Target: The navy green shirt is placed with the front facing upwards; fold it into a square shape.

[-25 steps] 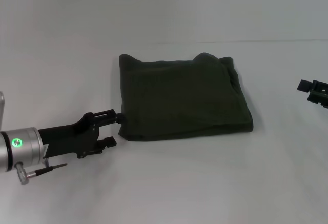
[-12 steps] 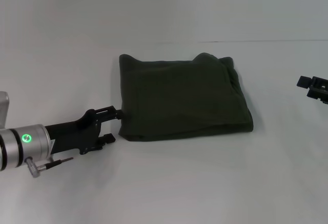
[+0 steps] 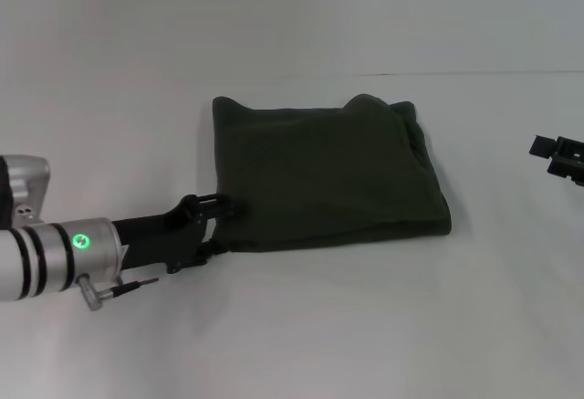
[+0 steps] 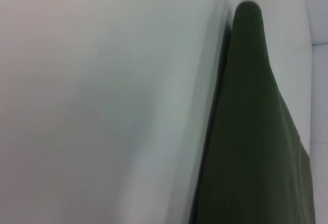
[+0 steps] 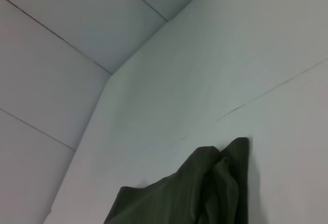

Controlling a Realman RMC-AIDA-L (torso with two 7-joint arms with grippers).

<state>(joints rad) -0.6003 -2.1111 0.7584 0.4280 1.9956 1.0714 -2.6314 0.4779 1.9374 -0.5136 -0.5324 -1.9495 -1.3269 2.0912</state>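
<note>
At table [image 3: 301,326] centre, shirt [image 3: 324,175] lies folded, near-square. Left claw [image 3: 222,221] at its near-left corner, grip can't tell. Right claw [image 3: 558,157] parked far right. Next prob: tidy that edge w/ care.

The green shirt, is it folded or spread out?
Folded: the green shirt lies as a compact squarish bundle, layered edges bunched at its far right corner.

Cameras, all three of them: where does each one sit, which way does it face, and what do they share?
Head view: on the head, looking forward and down at the folded shirt on the white table; left tool at its near left corner, right tool at the right edge.
Left wrist view: low, along the shirt; no body shows.
Right wrist view: off to the side, toward the shirt; no body shows.
Shared: the shirt.
</note>
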